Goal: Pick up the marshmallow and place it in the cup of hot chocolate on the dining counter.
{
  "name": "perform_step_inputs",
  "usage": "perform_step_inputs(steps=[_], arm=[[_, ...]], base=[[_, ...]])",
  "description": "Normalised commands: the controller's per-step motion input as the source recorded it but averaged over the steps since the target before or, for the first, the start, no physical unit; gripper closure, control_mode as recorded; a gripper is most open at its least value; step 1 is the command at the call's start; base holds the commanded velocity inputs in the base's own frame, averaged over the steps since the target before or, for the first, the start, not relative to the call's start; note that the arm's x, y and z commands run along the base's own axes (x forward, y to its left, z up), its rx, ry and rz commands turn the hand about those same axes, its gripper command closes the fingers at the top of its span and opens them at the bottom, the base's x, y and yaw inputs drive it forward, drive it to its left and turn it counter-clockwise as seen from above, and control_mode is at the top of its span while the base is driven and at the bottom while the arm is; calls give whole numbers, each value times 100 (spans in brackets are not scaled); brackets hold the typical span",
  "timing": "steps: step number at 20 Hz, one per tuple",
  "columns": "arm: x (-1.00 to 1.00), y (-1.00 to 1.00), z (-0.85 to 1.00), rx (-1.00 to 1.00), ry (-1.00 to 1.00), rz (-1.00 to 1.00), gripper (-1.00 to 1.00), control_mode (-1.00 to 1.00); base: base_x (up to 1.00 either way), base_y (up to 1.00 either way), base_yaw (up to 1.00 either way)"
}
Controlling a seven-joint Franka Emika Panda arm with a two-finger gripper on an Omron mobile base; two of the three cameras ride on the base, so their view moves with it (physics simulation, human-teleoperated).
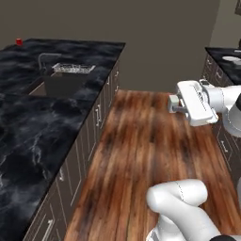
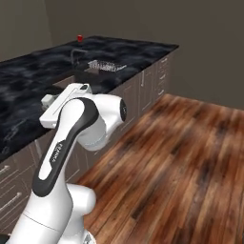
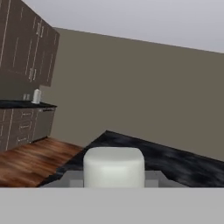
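The marshmallow [image 3: 113,167], an off-white soft-edged block, sits at the bottom of the hand view with my gripper [image 3: 113,180] shut on it; grey fingertips [image 3: 71,177] show on either side. In the left base view my gripper [image 1: 172,103] is held high over the wooden floor and points left toward the black marble counter [image 1: 28,127]. From the right base camera my gripper [image 2: 46,101] hangs by that counter's edge. The cup of hot chocolate is out of view.
The black counter holds a sink [image 1: 56,87], a wire dish rack [image 1: 73,68] and a small red object [image 1: 19,42] at its far corner. Another dark counter with cabinets [image 1: 225,66] stands at the right. Wooden floor [image 1: 141,155] runs between them.
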Motion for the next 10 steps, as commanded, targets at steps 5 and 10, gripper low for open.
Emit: perform_step_inputs(steps=[5, 10], arm=[[0, 0, 0, 0, 0, 0, 100, 100], [0, 0, 0, 0, 0, 0, 100, 100]], base=[[-100, 100, -31], [-100, 100, -42]])
